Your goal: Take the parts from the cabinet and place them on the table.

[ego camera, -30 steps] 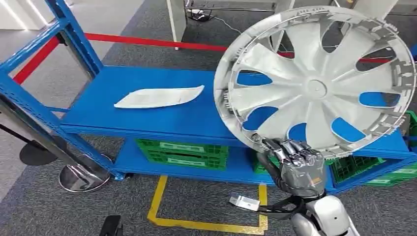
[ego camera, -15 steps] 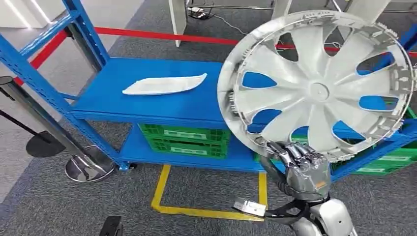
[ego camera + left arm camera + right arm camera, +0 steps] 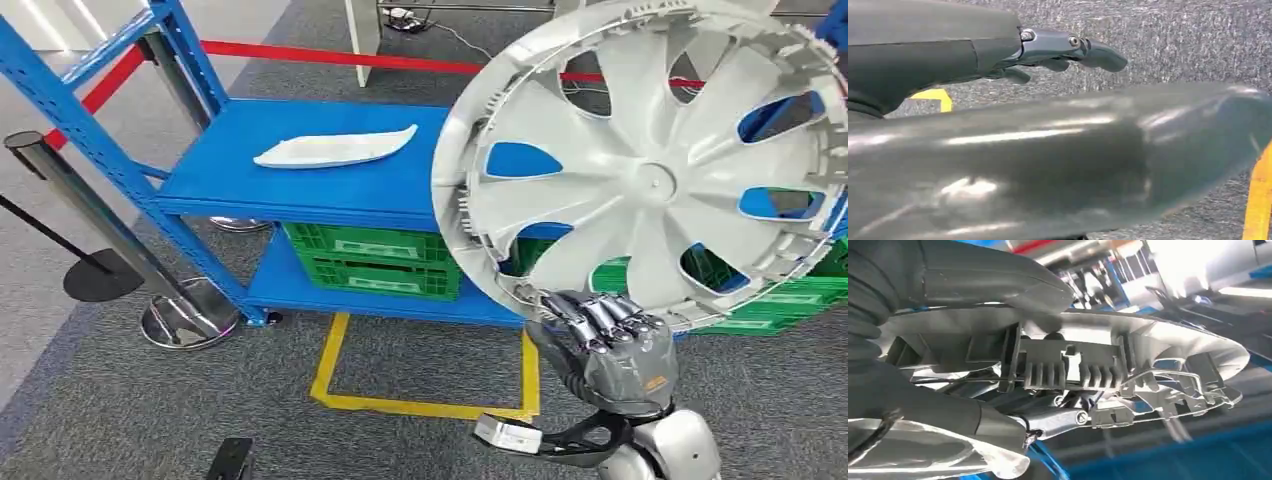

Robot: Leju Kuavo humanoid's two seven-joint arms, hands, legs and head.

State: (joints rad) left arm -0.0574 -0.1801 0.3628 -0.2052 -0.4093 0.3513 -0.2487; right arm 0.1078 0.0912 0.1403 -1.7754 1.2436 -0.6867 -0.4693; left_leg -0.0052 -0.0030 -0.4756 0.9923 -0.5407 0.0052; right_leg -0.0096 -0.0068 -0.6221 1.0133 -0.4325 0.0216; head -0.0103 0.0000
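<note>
Filling the frame's upper right, the hubcap point(image 3: 650, 170) looks light, stiff and unwieldy, the right robot hand point(image 3: 608, 345) clamping its lower rim.

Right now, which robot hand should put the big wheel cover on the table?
The right hand: it already grips the wheel cover by its lower rim. The left hand hangs over the floor.
</note>
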